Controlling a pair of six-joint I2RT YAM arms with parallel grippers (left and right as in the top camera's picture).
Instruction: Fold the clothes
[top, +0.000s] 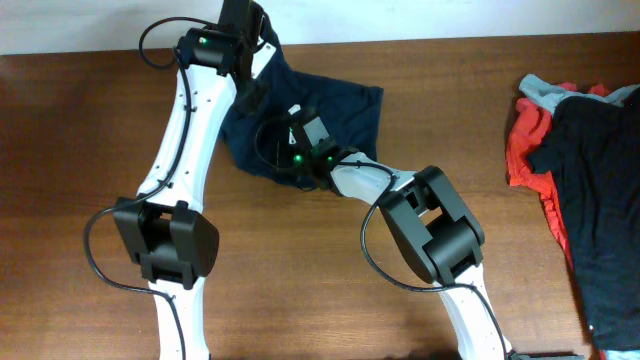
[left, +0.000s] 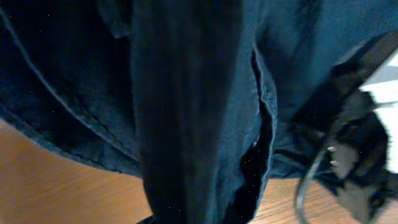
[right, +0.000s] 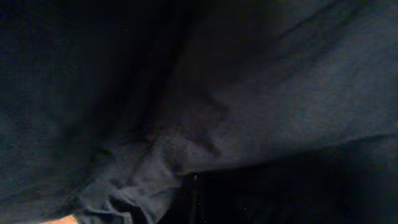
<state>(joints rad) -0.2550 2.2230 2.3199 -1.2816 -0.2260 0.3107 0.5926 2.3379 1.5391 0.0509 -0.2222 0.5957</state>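
Two closed grippers, the left gripper (top: 252, 40) and the right gripper (top: 298, 125), are pinching the navy shorts (top: 340, 110), which are partly lifted off the table. I am risking a slip here: thin, bunched fabric could pull free, skewing the fold.
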